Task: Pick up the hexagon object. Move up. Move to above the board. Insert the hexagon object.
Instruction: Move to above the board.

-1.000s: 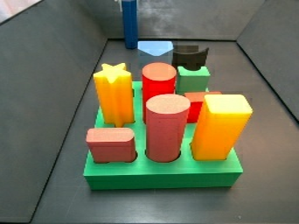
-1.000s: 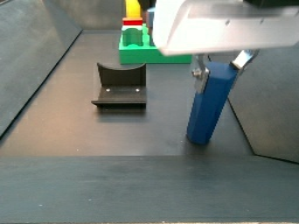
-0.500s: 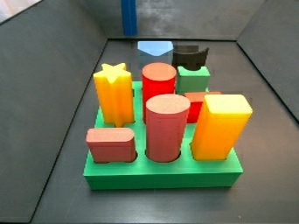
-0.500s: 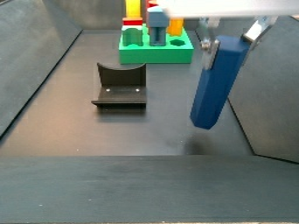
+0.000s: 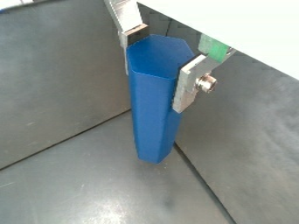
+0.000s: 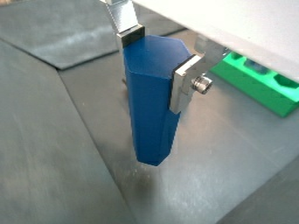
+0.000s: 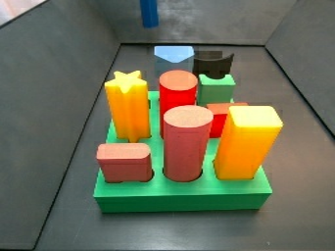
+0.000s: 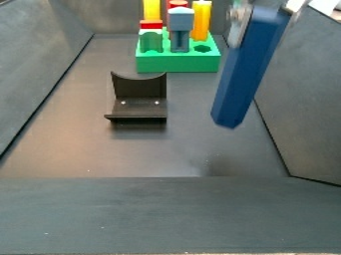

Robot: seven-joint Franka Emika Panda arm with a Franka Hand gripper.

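Board (image 7: 183, 201): a thick green square block, seen in the lower centre of a side view and at the upper centre in a side view (image 8: 176, 62); a corner of it is also caught in a wrist view (image 6: 260, 80). Held in its slots, all upright: a yellow star peg (image 7: 125, 103), two red cylinders (image 7: 187, 143) (image 7: 178, 93), an orange-yellow square peg (image 7: 249, 141), a low red rounded peg (image 7: 124, 163) and a small green cube peg (image 7: 217, 89).

Hexagon object (image 8: 248, 68): a dark blue many-sided column, found at the upper right of a side view, upright and clear of the floor (its lower end is shown well above the dark surface). Only its lower tip (image 7: 148, 13) is seen at the top edge of a side view, behind the board.

Gripper (image 5: 163, 59): placed at the top of the hexagon object in both wrist views (image 6: 158, 61); its silver fingers (image 5: 191, 81) are closed against opposite faces of the column, which is gripped between them.

Also in a slot of the board: a pale blue peg.

Fixture (image 8: 135, 98): a dark L-shaped bracket on the floor, at centre left of a side view.

Surface: a dark grey floor (image 8: 134, 159), enclosed by grey walls (image 7: 72, 59).
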